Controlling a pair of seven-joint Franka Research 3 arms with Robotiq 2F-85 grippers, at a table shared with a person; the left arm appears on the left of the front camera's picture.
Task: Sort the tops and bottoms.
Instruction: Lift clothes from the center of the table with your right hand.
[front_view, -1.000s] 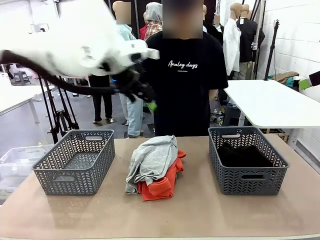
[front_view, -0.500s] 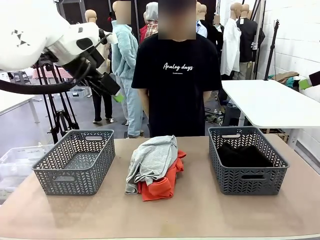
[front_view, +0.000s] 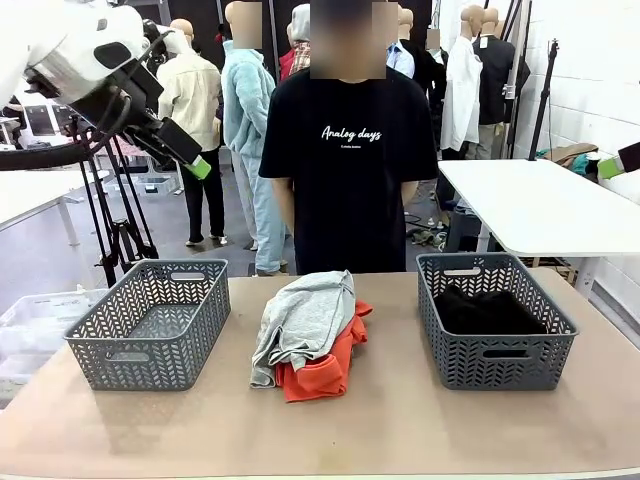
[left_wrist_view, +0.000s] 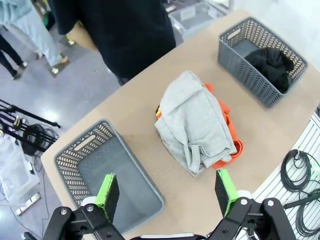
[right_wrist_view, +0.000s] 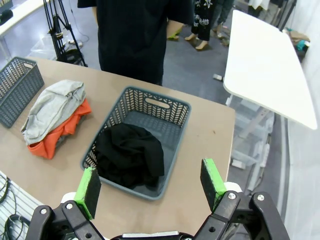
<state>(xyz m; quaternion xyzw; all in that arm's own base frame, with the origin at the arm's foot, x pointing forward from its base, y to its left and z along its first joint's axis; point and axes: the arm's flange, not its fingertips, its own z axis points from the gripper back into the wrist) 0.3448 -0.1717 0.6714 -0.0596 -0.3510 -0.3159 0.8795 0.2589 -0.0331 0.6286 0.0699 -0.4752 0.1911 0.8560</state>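
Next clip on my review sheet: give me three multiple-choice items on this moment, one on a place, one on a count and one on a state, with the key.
1. Where does the black garment lie?
A. in the right basket
B. on the bare table
C. under an orange one

2. How many baskets stand on the table?
A. one
B. two
C. three

3. How is the left gripper?
A. open, holding nothing
B. shut on grey cloth
C. shut on orange cloth

Key:
1 A, the black cloth sits inside that basket's walls.
2 B, the left basket and the right one flank the pile.
3 A, its green pads stand wide apart with nothing between them.
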